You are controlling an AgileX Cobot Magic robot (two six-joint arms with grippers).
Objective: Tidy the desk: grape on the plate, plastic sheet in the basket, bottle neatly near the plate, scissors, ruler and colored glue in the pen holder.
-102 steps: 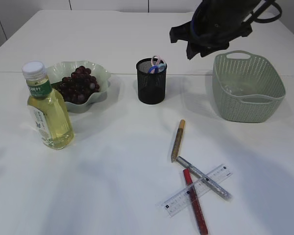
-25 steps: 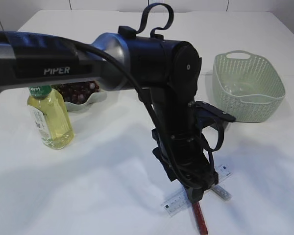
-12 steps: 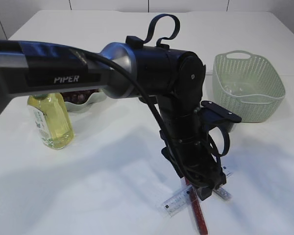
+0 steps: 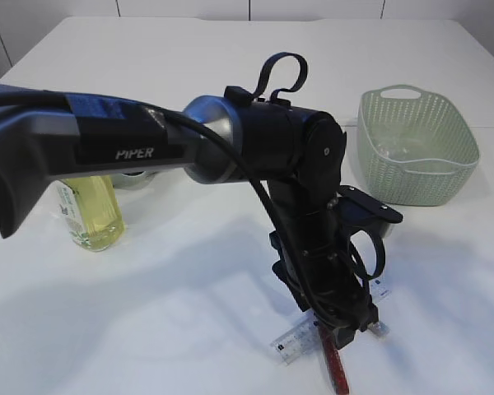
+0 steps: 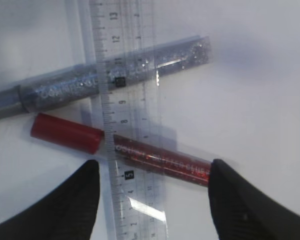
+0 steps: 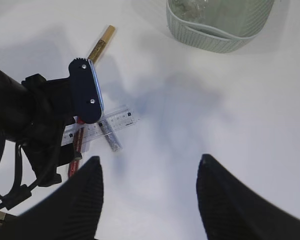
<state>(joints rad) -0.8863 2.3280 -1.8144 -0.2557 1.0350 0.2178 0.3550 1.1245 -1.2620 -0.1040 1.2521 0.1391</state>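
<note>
Left hand [image 5: 150,200] wide, empty, low over clear ruler [image 5: 127,125] crossing red glue pen [image 5: 120,147] and silver glue pen [image 5: 105,77] on desk [image 5: 250,100]. Right hand [image 6: 147,200] wide, empty, high above, basket [image 6: 217,25] ahead.

White surface [image 4: 148,329] under soft, even light

The surface is plain white and matte, filling nearly the whole exterior view; a faint seam crosses it from side to side about a third of the way down, as if two tops meet there. Broad, blurred grey shadows lie across its near half and also show in both wrist views. Beyond the far edge stands a pale wall [image 4: 313,8] of white panels split by thin dark vertical joints. No window or floor shows.
</note>
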